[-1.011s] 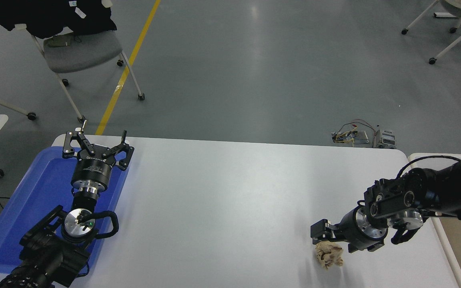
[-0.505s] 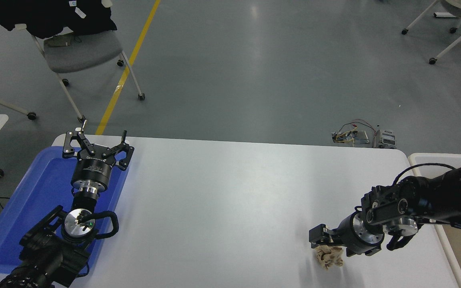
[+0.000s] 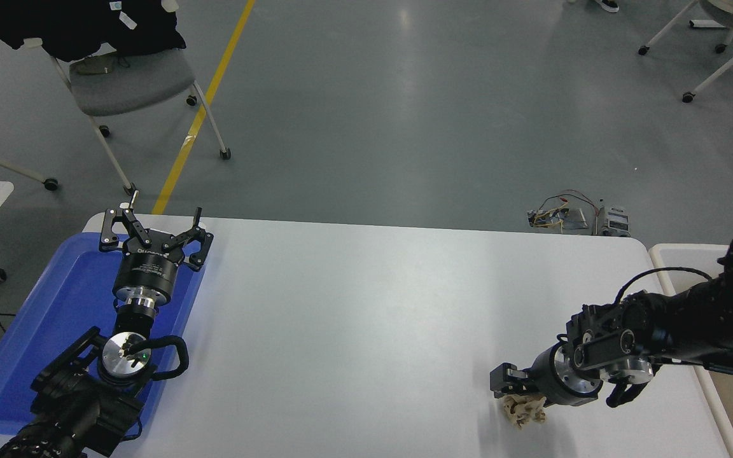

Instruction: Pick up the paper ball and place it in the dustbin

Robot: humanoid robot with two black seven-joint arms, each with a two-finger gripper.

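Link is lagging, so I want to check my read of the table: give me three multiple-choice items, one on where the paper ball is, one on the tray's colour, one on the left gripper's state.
1. Where is the paper ball?
A. in the dustbin
B. on the table's near right part
C. in the tray

2. What colour is the tray?
A. blue
B. red
C. green

3. How is the left gripper?
A. shut on the ball
B. out of view
C. open, over the tray

Key: 1 B, the ball lies on the white table under the right gripper, left of the dustbin. 2 A, the tray is plainly blue. 3 C, its fingers are spread wide with nothing between them.
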